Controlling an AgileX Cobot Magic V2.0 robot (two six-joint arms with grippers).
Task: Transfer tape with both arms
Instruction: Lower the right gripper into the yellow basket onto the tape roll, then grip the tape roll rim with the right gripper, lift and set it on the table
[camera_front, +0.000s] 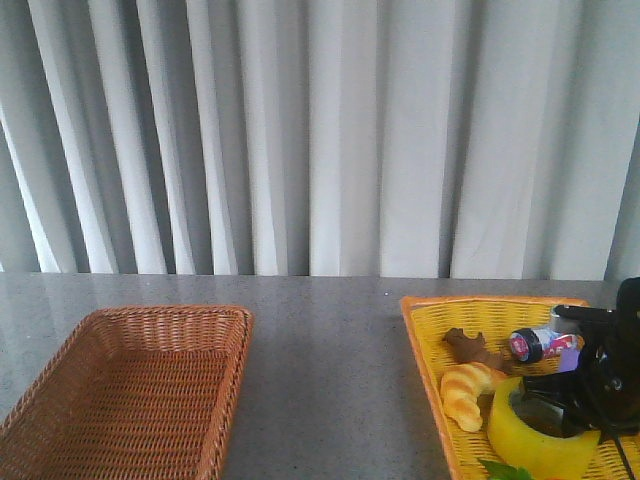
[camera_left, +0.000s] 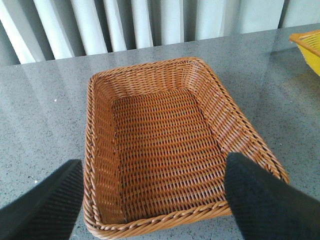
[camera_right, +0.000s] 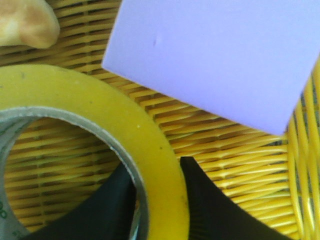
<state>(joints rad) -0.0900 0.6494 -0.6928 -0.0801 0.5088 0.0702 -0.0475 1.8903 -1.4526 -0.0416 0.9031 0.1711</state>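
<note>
The tape (camera_front: 540, 432), a wide yellow roll with a white printed core, lies flat in the yellow tray (camera_front: 428, 340) at the right. My right gripper (camera_front: 578, 405) reaches down onto its far right side. In the right wrist view one finger sits inside the core and the other outside, both pressed on the roll's wall (camera_right: 150, 150), so my right gripper (camera_right: 157, 172) is shut on the tape. My left gripper (camera_left: 152, 200) is open and empty, hovering over the near end of the brown wicker basket (camera_left: 100, 150); it does not show in the front view.
The brown wicker basket (camera_front: 60, 365) stands at the front left. The yellow tray also holds a croissant (camera_front: 468, 392), a dark brown piece (camera_front: 470, 348), a small round tin (camera_front: 528, 343) and a purple block (camera_right: 215, 55). White curtains hang behind the grey table (camera_front: 320, 340).
</note>
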